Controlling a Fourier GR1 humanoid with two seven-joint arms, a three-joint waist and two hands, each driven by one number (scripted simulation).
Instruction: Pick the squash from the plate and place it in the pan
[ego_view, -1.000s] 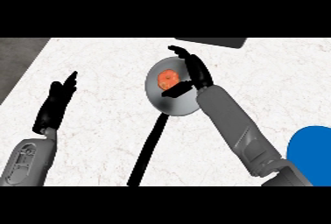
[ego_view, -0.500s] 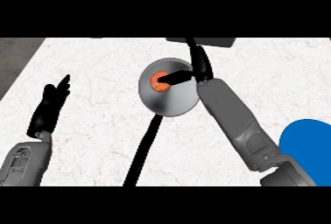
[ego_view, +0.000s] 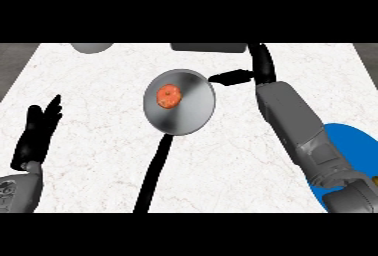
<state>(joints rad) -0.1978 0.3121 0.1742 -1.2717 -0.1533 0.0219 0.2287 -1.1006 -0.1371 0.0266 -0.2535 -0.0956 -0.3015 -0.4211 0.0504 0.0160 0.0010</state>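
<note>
An orange squash lies inside the grey pan, in its upper left part. The pan's black handle runs down toward the view's lower edge. My right hand is open to the right of the pan, fingers straight and pointing up, thumb stretched left toward the pan's rim, holding nothing. The blue plate shows at the right edge, partly hidden behind my right forearm, with a bit of a yellow-brown object visible on it. My left hand rests open at the left, fingers up.
A grey round object sits at the counter's far edge on the left, and a dark grey flat object at the far edge in the middle. The white marble counter ends in dark strips at both sides.
My right hand has let go of the squash and drawn back to the right, off the pan. The squash now lies alone in the pan. My left hand has not moved.
</note>
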